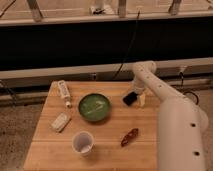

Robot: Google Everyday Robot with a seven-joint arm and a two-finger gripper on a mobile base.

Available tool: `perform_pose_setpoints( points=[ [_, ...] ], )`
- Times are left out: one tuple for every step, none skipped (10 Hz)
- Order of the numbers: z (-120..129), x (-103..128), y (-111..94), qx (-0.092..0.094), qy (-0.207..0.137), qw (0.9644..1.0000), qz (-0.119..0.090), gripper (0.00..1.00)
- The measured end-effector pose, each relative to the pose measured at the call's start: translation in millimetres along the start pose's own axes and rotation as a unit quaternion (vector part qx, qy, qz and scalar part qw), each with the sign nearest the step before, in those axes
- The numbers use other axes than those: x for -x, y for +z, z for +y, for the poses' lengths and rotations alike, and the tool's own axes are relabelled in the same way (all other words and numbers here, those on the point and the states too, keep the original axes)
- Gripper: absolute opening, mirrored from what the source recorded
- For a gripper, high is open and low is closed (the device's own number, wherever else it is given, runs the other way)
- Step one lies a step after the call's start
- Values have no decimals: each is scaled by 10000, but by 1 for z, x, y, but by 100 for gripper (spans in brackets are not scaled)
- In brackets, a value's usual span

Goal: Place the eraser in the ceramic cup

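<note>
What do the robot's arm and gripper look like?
The arm is white: thick, rounded tube segments with a bulbous joint and small dark dots on the widest segment. The gripper, over the table beside the eraser, looks dark and cream.

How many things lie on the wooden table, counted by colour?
White: 3 (long tube, rectangular block, round ceramic cup)
Green: 1 (wide round bowl)
Black: 1 (flat rectangular eraser)
Reddish-brown: 1 (elongated item)
Total: 6
Gripper: beside the eraser, far right.
</note>
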Motion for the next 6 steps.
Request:
perform_pose_setpoints(
  points=[
    [-1, -1, 1, 0, -35, 10000, -21, 60],
    [-1, -1, 1, 0, -76, 10000, -41, 51],
    [-1, -1, 0, -9, -149, 9999, -54, 41],
    [0, -1, 0, -12, -209, 9998, -69, 29],
    [1, -1, 0, -26, -238, 9997, -96, 20],
    [3, -1, -1, -7, -230, 9997, -111, 10]
  ],
)
